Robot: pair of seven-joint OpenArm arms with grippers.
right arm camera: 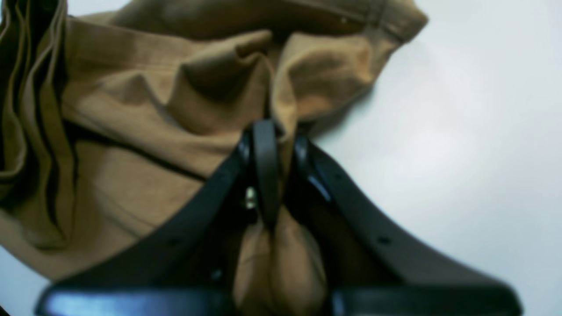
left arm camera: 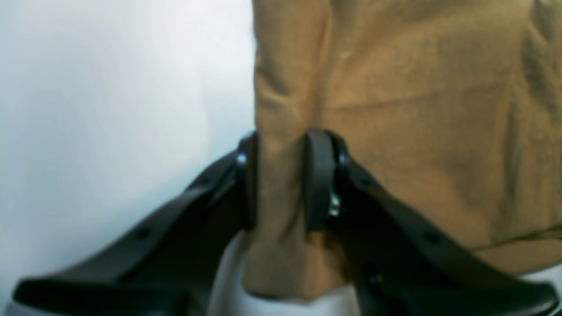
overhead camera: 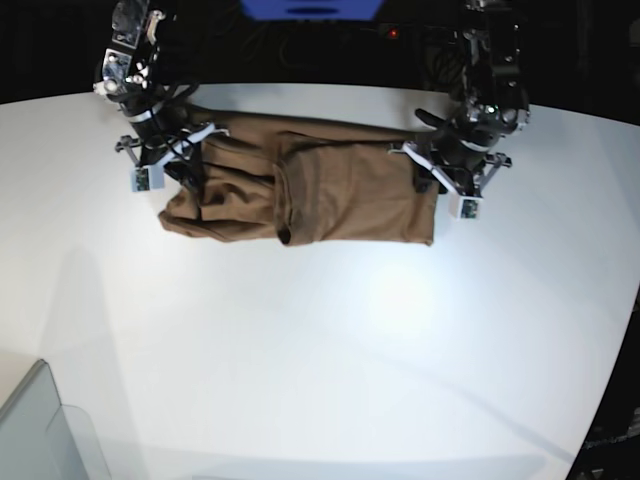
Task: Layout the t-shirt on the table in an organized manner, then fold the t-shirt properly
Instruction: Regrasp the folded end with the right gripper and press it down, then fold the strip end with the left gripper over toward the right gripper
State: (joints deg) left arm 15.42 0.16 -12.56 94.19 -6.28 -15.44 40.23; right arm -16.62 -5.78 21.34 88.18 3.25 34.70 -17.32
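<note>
Seen left to right in the base view. Far left, at the shirt's bunched end: right gripper (overhead camera: 185, 170), jaws clamped on a pinched ridge of the t-shirt (overhead camera: 300, 185), cloth squeezed thin between the two black fingers (right arm camera: 264, 166) in the right wrist view. Around that grip, heavy folds and a rumpled sleeve, none of it flat.

Centre: shirt lying on the table (overhead camera: 330, 340) as a long band, long axis running side to side between the two arms, toward the table's far edge. Middle part doubled over on itself, with a visible overlap edge just left of centre.

Right end: left gripper (overhead camera: 432, 175), jaws closed on a thicker fold at the shirt's side edge, fabric filling the gap between the fingers (left arm camera: 318, 175) in the left wrist view. Cloth here smoother, hem square to the table.

Judged step: still the laying-out stage, folding not begun. Each end held by its nearer arm, cloth stretching inward from each set of jaws toward the other. Spreading therefore likely a matter of pulling apart along the long axis, then drawing the band toward the near edge to open the doubled layers. Main risk: bunched left end staying crumpled.
</note>
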